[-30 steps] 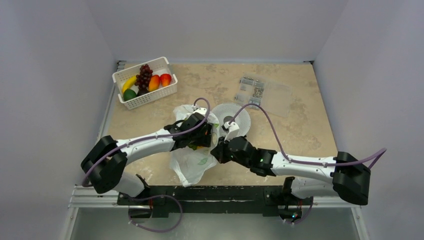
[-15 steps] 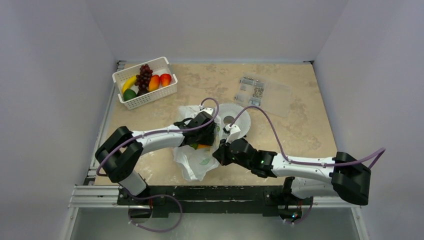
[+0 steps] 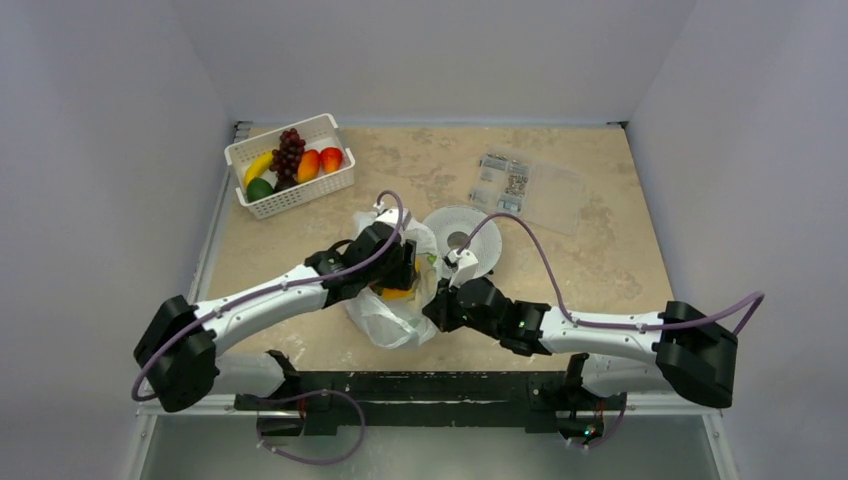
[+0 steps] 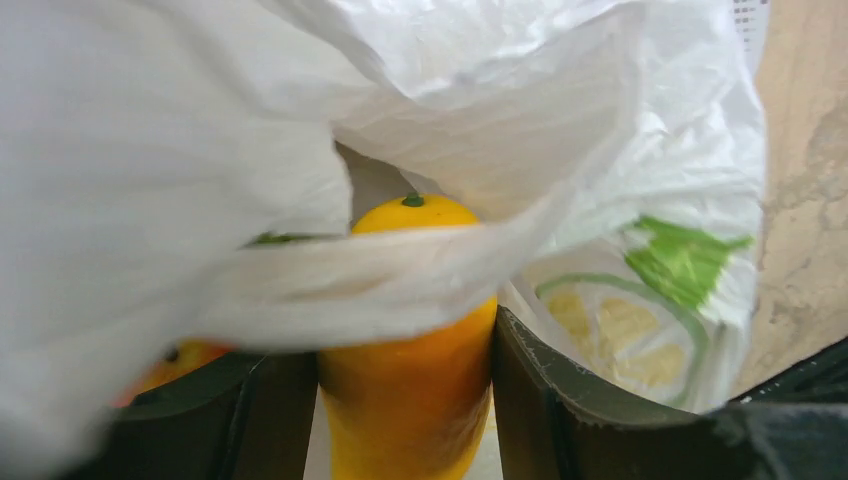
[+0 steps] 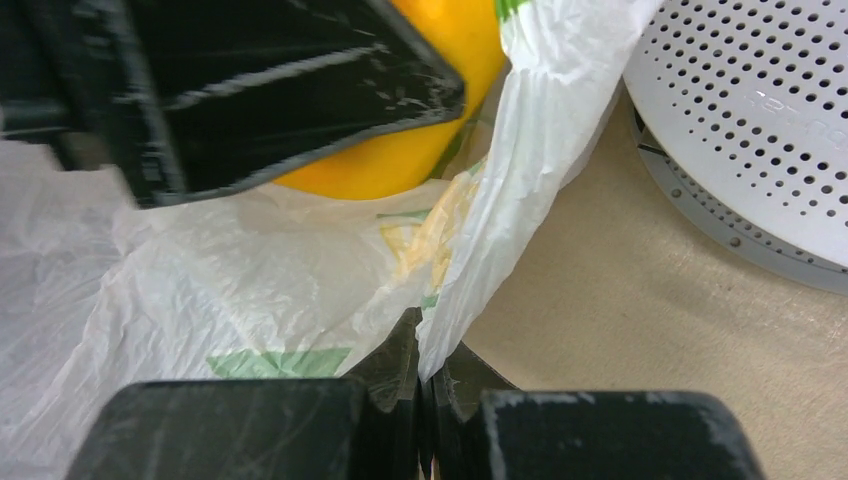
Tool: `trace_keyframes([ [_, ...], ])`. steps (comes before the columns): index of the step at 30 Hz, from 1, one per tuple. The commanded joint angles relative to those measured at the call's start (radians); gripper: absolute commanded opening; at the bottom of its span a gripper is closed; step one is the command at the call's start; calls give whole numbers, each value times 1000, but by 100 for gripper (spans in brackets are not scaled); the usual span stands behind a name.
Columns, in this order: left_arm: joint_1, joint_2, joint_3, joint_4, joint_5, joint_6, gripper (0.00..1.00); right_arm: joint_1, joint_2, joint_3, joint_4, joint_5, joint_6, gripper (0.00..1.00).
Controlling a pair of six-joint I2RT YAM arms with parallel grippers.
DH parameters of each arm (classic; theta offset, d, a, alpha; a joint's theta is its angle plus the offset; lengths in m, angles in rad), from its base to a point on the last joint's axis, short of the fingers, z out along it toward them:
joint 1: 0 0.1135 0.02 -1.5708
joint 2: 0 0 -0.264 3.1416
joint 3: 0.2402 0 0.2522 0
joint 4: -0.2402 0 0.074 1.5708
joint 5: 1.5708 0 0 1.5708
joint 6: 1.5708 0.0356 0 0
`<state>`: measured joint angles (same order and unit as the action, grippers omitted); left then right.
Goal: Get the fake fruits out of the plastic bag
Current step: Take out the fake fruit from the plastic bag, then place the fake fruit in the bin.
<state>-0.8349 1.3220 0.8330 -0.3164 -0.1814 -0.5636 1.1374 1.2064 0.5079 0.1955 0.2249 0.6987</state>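
The plastic bag (image 3: 396, 322) lies crumpled at mid-table between both arms, white with green leaf prints (image 4: 686, 262). My left gripper (image 3: 397, 274) reaches into its mouth and is shut on a yellow-orange fake fruit (image 4: 410, 370) with a green stem dot; both fingers press its sides, and a fold of bag drapes across it. A second orange-red fruit (image 4: 168, 366) peeks out at the left. My right gripper (image 5: 428, 345) is shut on the bag's edge (image 5: 470, 290), low over the table. The held fruit (image 5: 400, 160) shows behind the left finger (image 5: 280, 80).
A white slotted basket (image 3: 300, 196) at the back left holds several fruits, among them dark grapes (image 3: 288, 152). A white perforated disc (image 3: 472, 222) lies right beside the bag. A clear compartment box of small parts sits at the back right.
The left jaws have narrowed onto the yellow-orange fruit. The left arm has risen, and the bag's lower part has drawn up towards the grippers. The right gripper still pinches the bag's edge.
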Motion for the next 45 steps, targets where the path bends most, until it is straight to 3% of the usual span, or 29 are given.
trace_keyframes([
  [1,-4,-137,-25,-60,24,4,22,-1,2,9,38,10,-8,0],
  [12,-2,-495,-24,-169,24,-21,17,-1,21,9,67,-13,-10,0],
  [20,37,-620,109,-269,-119,-23,1,-1,11,14,74,-11,-29,0],
  [24,64,-654,137,-259,-224,28,0,-2,13,27,48,-2,-39,0],
  [29,243,-468,287,-459,-225,108,0,-1,-2,12,76,4,-50,0],
  [35,504,-335,316,-391,-109,133,0,-2,-5,22,53,8,-51,0],
  [39,630,-139,463,-427,-31,139,0,-3,5,30,57,18,-67,0],
  [45,720,193,705,-445,35,120,0,-3,-9,25,67,6,-67,0],
])
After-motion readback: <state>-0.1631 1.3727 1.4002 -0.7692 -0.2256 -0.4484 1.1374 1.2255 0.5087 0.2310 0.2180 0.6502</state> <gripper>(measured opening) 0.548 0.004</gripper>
